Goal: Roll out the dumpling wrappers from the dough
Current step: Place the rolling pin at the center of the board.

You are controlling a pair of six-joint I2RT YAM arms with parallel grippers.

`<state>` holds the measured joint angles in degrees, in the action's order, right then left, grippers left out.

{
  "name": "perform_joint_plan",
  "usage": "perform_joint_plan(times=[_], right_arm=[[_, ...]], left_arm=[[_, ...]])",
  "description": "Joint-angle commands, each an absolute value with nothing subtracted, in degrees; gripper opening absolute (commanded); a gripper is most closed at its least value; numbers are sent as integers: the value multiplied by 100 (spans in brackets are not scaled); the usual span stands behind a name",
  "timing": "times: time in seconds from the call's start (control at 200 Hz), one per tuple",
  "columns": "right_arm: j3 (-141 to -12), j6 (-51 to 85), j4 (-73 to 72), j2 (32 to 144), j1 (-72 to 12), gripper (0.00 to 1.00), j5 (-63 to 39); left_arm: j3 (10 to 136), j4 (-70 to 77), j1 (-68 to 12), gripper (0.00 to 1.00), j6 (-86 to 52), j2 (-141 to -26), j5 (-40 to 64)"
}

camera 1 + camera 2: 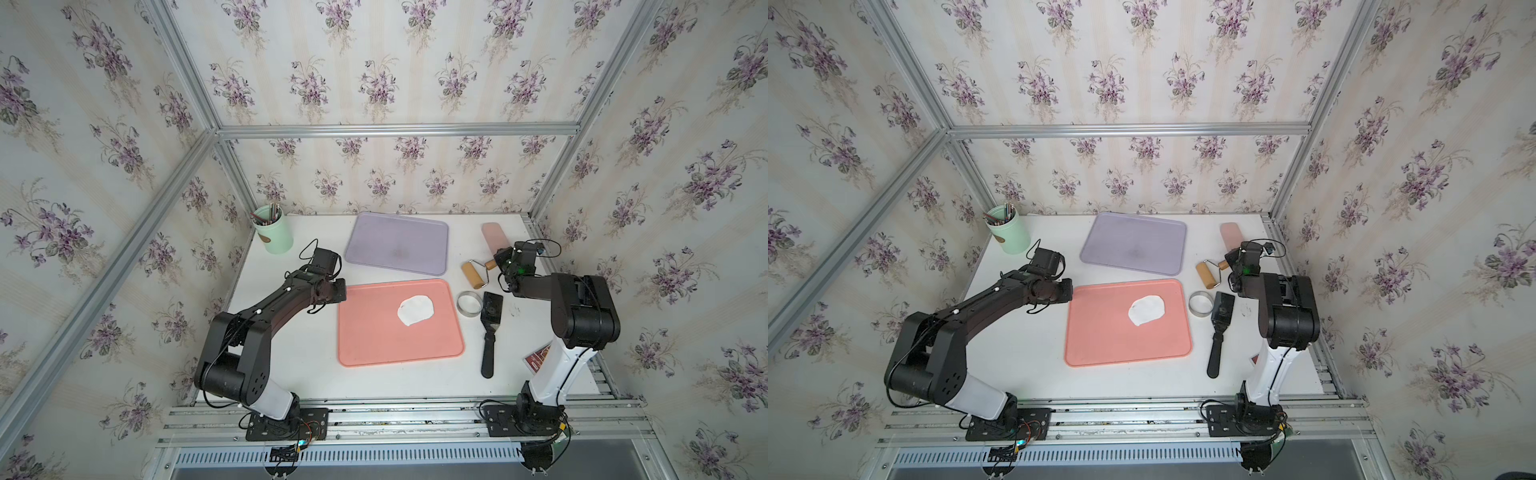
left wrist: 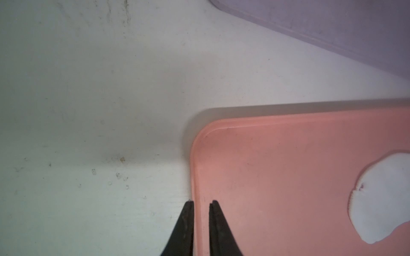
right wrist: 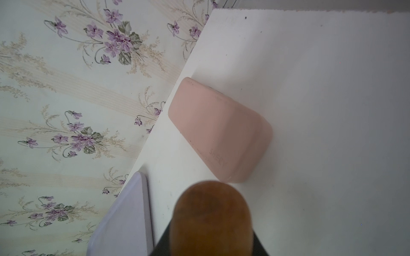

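Note:
The dough [image 1: 415, 309] [image 1: 1146, 309] is a flattened white sheet lying right of centre on the pink tray [image 1: 374, 340]; it also shows in the left wrist view [image 2: 381, 199]. No dumpling wrappers are in view. My left gripper [image 1: 343, 291] [image 2: 201, 202] sits at the tray's left rim [image 2: 196, 168], jaws part open above the rim, one finger outside and one inside. My right gripper [image 1: 500, 261] [image 3: 210, 239] is shut on the wooden handle [image 3: 210, 206] of the roller [image 1: 473, 274], which sits right of the trays, off the dough.
A purple tray [image 1: 397, 243] lies behind the pink one. A metal ring [image 1: 469, 304] and a black spatula [image 1: 490, 328] lie right of the pink tray. A pink case [image 1: 494, 235] [image 3: 219, 130] is at the back right, a green cup [image 1: 274, 230] at the back left.

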<state>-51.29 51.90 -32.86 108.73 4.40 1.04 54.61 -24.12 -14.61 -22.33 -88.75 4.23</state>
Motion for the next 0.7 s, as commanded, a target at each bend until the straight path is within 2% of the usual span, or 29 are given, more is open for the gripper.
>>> perform_joint_plan(times=[0.0, 0.055, 0.16, 0.28, 0.694], right_arm=[[-5085, 5452, -3457, 10900, 466, 27, 211], [-5067, 5511, -3463, 10851, 466, 34, 218], [-5017, 5619, -3456, 10715, 507, 61, 177], [-4982, 5713, -3139, 10444, 553, 77, 123], [-4598, 4696, -974, 8597, 689, 91, -378]], left_arm=[[5393, -2268, -1459, 19, -2191, -8811, 343], [5356, -2250, -1459, 19, -2182, -8779, 332], [5332, -2259, -1455, 19, -2167, -8711, 299], [5334, -2315, -1459, 19, -2145, -8623, 229], [5212, -2410, -1460, 17, -2100, -8219, 226]])
